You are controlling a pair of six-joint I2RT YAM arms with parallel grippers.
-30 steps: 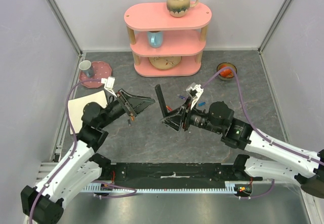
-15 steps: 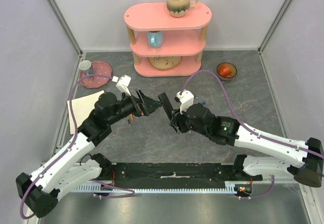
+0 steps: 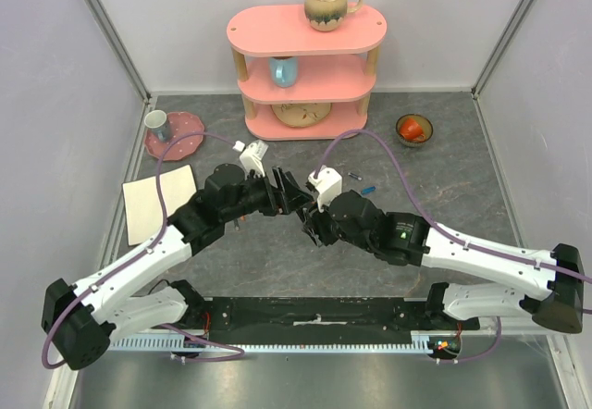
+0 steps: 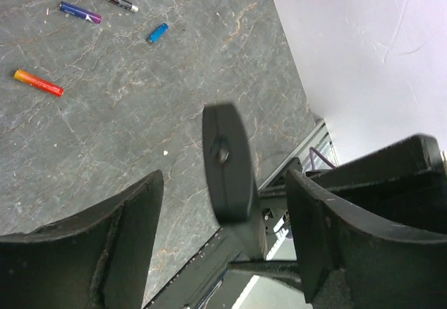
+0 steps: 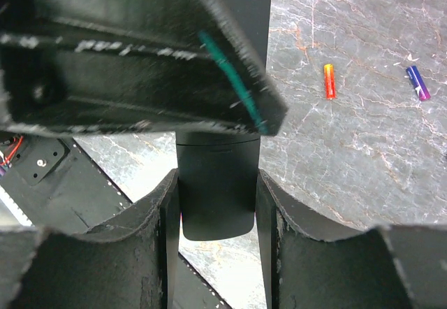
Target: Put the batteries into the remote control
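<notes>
Grey marbled desk [image 3: 277,252] carries six loose batteries [image 4: 79,12]. We see our right gripper [image 5: 218,183] pinching the remote control [image 5: 216,214] above it, while our left gripper [image 4: 223,180] is spread either side of its end, not touching.

Grey marbled tabletop [image 3: 462,178]
Pink shelf [image 3: 268,30] at the back; left of it I see a pink plate [image 3: 190,131] and cream pad [image 3: 159,204], right of it a bowl [image 3: 399,128], before it two orange batteries [image 4: 38,83], a purple battery [image 4: 79,12], two grey batteries [image 4: 121,1], a blue battery [image 4: 157,33].
</notes>
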